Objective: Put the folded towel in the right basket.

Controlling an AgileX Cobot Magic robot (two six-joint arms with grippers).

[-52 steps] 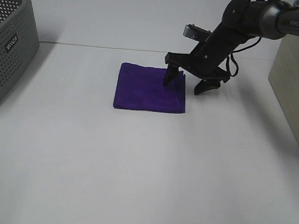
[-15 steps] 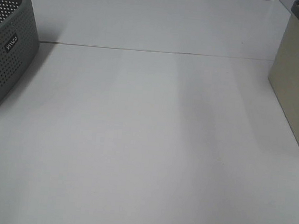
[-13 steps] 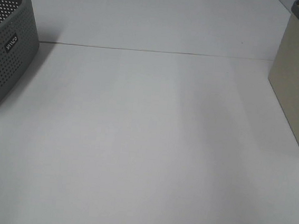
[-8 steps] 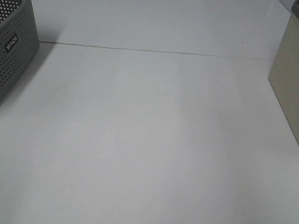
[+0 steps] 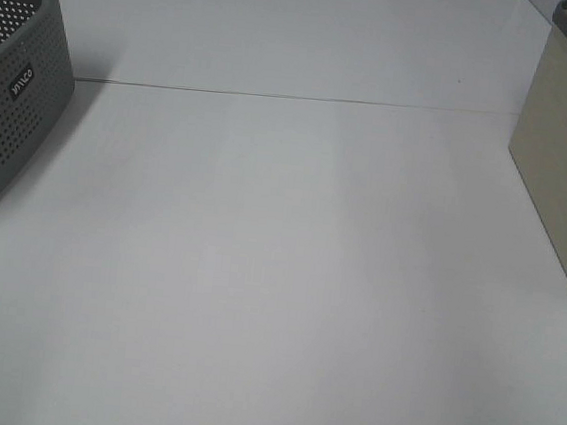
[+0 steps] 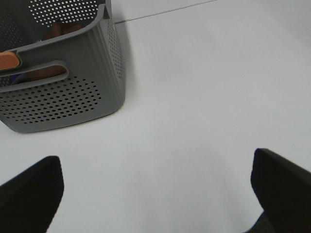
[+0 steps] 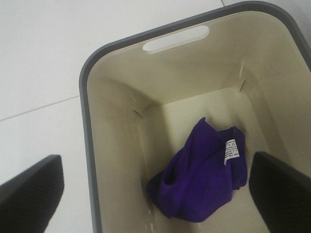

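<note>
You can call the task done, or all but: the purple towel (image 7: pixel 201 174) lies crumpled, no longer neatly folded, on the floor of the right basket (image 7: pixel 87 145), white care tag up, and nothing is gripping it. From the high camera the table (image 5: pixel 278 272) shows no towel, and only the beige wall of that basket (image 5: pixel 562 189) is in view at the right edge, so you can confirm the drop from the right wrist camera alone. All that looks left is pulling the arm clear.

Right gripper (image 7: pixel 155 194): jaws spread wide, both dark fingertips (image 7: pixel 29 187) out at the picture's edges, holding nothing and touching nothing. It hangs above the basket opening, towel between the tips but well below.

Left gripper (image 6: pixel 155 194): also wide open and empty, over bare table, its fingertips (image 6: pixel 282 187) clear of everything. Beyond it stands the grey perforated basket (image 6: pixel 73 92) with some orange-brown items inside; you can't tell what they are. Neither arm shows in the high view.
</note>
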